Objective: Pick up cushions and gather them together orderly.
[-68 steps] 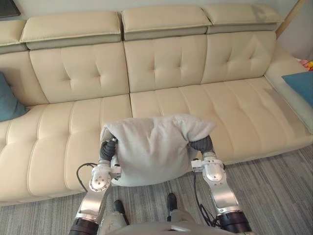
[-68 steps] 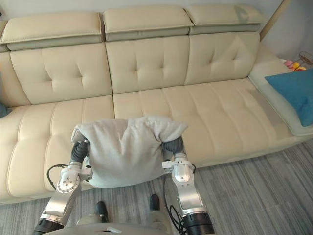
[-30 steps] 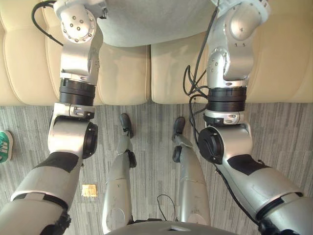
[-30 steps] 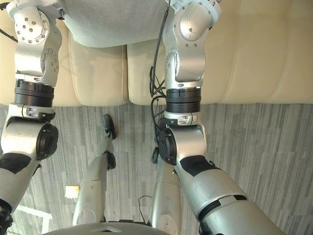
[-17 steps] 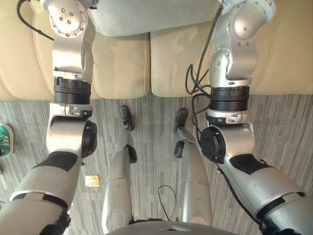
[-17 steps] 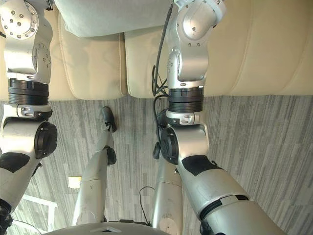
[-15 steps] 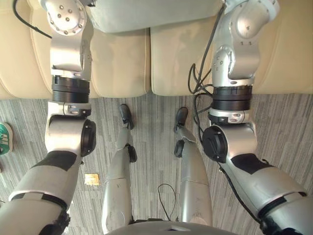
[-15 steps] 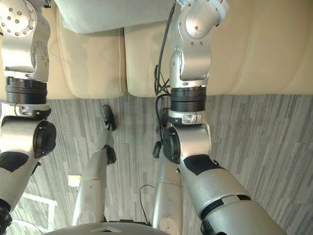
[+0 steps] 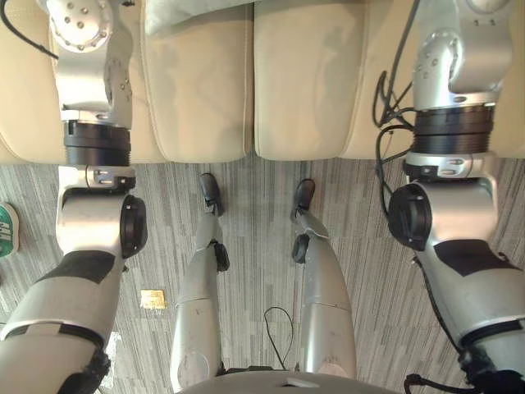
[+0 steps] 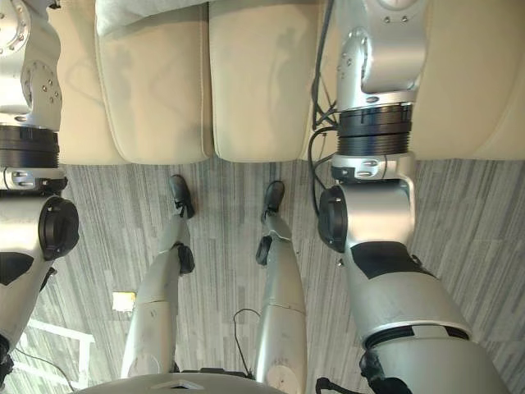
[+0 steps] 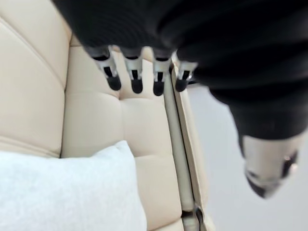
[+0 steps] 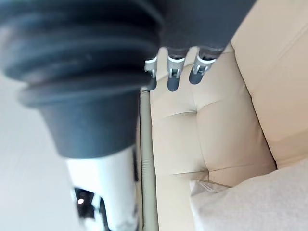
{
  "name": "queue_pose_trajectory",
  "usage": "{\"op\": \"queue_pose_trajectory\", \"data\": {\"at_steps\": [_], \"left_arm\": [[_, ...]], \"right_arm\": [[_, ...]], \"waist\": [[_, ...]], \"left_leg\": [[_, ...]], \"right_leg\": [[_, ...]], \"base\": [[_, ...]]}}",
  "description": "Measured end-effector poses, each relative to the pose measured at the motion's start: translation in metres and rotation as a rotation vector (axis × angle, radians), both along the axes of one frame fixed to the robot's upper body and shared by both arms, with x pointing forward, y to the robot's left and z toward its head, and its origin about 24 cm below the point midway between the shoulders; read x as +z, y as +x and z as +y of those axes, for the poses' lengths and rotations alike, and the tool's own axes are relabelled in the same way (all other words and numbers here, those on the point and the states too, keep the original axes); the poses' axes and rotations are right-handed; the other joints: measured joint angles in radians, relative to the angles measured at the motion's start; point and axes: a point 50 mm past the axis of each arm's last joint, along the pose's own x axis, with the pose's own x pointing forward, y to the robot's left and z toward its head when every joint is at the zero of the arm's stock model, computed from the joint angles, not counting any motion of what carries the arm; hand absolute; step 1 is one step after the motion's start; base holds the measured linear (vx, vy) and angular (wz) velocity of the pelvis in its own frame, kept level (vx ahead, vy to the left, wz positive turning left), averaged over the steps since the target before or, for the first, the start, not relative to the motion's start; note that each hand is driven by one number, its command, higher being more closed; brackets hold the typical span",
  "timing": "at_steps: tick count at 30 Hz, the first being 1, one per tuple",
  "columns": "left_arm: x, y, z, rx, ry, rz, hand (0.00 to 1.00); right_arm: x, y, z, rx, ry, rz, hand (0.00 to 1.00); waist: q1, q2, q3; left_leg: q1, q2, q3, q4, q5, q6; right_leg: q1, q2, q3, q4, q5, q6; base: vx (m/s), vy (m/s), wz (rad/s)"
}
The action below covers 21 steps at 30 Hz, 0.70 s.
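Left wrist view: caught left hand (image 11: 135,74) open, fingers straight in a row w/ slight gaps, thumb held wide to one side. Gripped nothing, touched nothing. Past the dark tips: cream sofa (image 11: 144,130), tufted backrest w/ stitched seams. Pale grey cushion (image 11: 67,192) lay against that upholstery, one rounded corner pointing toward the fingers but clear of them.

Right wrist view: much the same. Found right hand (image 12: 174,74) open too, fingers straight & side by side, tips aimed at the sofa back, thumb apart from them. Held nothing. Showed a cushion corner w/ seamed edge past the hand, apart from the fingertips, resting on the cream leather.

Eye views: looked steeply down. Had both arms stretched fwd over the sofa's front edge, left arm at view's left, right arm at view's right. Showed the cushion as a grey strip at the top edge, lying on the seat pad left of the centre seam, just beside the left arm & well apart from the right arm. Couldn't tell its full outline from there. Grey striped floor (image 9: 262,168) ran along the sofa front. Green shoe (image 9: 5,231) sat at the far left edge of the floor; small tan square (image 9: 152,299) lay nr it, flat on the floor.
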Motion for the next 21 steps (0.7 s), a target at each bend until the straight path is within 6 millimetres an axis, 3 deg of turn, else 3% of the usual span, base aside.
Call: {"op": "queue_pose_trajectory", "data": {"at_steps": [2,5,7,10,11,12,13,14,15,18,19,21], "left_arm": [[-0.031,-0.004,0.018,0.024,-0.033,0.030,0.00],[-0.089,-0.025,0.056,0.115,-0.064,0.082,0.00],[-0.124,-0.043,0.077,0.188,-0.067,0.144,0.00],[-0.167,-0.066,0.085,0.223,-0.005,0.256,0.00],[-0.188,-0.070,0.086,0.229,-0.002,0.322,0.00],[-0.197,-0.072,0.086,0.226,-0.011,0.349,0.00],[-0.226,-0.079,0.085,0.212,-0.049,0.432,0.00],[-0.236,-0.082,0.083,0.208,-0.062,0.461,0.00],[-0.266,-0.091,0.079,0.193,-0.099,0.559,0.00],[-0.348,-0.118,0.071,0.169,-0.217,0.863,0.00],[-0.361,-0.123,0.068,0.157,-0.227,0.916,0.00],[-0.401,-0.143,0.052,0.103,-0.223,1.100,0.00]], "right_arm": [[-0.014,0.000,-0.014,-0.048,-0.036,0.033,0.00],[-0.055,-0.020,-0.040,-0.185,-0.152,0.051,0.00],[-0.090,-0.031,-0.060,-0.269,-0.192,0.112,0.00],[-0.165,-0.032,-0.085,-0.335,-0.240,0.366,0.00],[-0.193,-0.032,-0.086,-0.315,-0.254,0.464,0.00],[-0.204,-0.033,-0.085,-0.301,-0.251,0.499,0.00],[-0.237,-0.037,-0.080,-0.245,-0.243,0.598,0.00],[-0.247,-0.038,-0.078,-0.231,-0.245,0.630,0.00],[-0.278,-0.044,-0.072,-0.194,-0.254,0.735,0.00],[-0.346,-0.062,-0.054,-0.084,-0.227,0.970,0.00],[-0.360,-0.066,-0.052,-0.070,-0.216,1.020,0.00],[-0.406,-0.082,-0.043,-0.010,-0.172,1.198,0.00]], "waist": [[-0.005,0.000,0.000],[-0.011,-0.001,0.000],[-0.012,-0.001,-0.001],[-0.016,-0.003,-0.001],[-0.017,-0.003,-0.003],[-0.017,-0.003,-0.003],[-0.019,-0.004,-0.004],[-0.020,-0.004,-0.006],[-0.024,-0.008,-0.021],[-0.026,-0.017,-0.097],[-0.027,-0.019,-0.112],[-0.019,-0.027,-0.143]], "left_leg": [[0.034,0.000,0.001,0.007,0.000,0.000],[0.097,-0.001,0.000,0.012,-0.027,0.002],[0.128,-0.002,-0.001,0.024,-0.051,0.006],[0.180,-0.006,-0.009,0.053,-0.079,0.020],[0.208,-0.005,-0.009,0.064,-0.092,0.018],[0.221,-0.005,-0.010,0.067,-0.097,0.018],[0.264,-0.003,-0.010,0.073,-0.108,0.020],[0.276,-0.001,-0.010,0.080,-0.116,0.019],[0.311,0.004,-0.011,0.090,-0.134,0.016],[0.406,0.015,-0.002,0.088,-0.158,0.016],[0.424,0.016,0.000,0.086,-0.162,0.017],[0.517,0.018,0.008,0.068,-0.177,0.009]], "right_leg": [[0.043,-0.005,-0.013,-0.001,-0.003,-0.002],[0.119,-0.011,-0.032,0.004,-0.036,-0.001],[0.158,-0.015,-0.038,0.006,-0.050,-0.002],[0.234,-0.023,-0.051,0.004,-0.063,0.005],[0.269,-0.024,-0.055,-0.002,-0.068,0.007],[0.285,-0.024,-0.055,-0.004,-0.071,0.007],[0.338,-0.022,-0.060,-0.016,-0.074,0.009],[0.355,-0.020,-0.062,-0.020,-0.075,0.010],[0.401,-0.016,-0.067,-0.039,-0.079,0.012],[0.513,0.001,-0.071,-0.097,-0.080,0.016],[0.535,0.005,-0.072,-0.107,-0.081,0.017],[0.633,0.018,-0.070,-0.151,-0.080,0.023]], "base": [[0.01,-0.061,0.10],[0.02,-0.075,0.13],[0.03,-0.075,0.07],[0.02,-0.072,0.08],[0.01,-0.064,0.00],[0.04,-0.076,-0.03],[0.04,-0.062,-0.04],[0.07,-0.069,-0.06],[0.07,-0.049,-0.06],[0.11,-0.040,-0.13],[0.12,-0.031,-0.15],[0.13,-0.022,-0.14]]}}
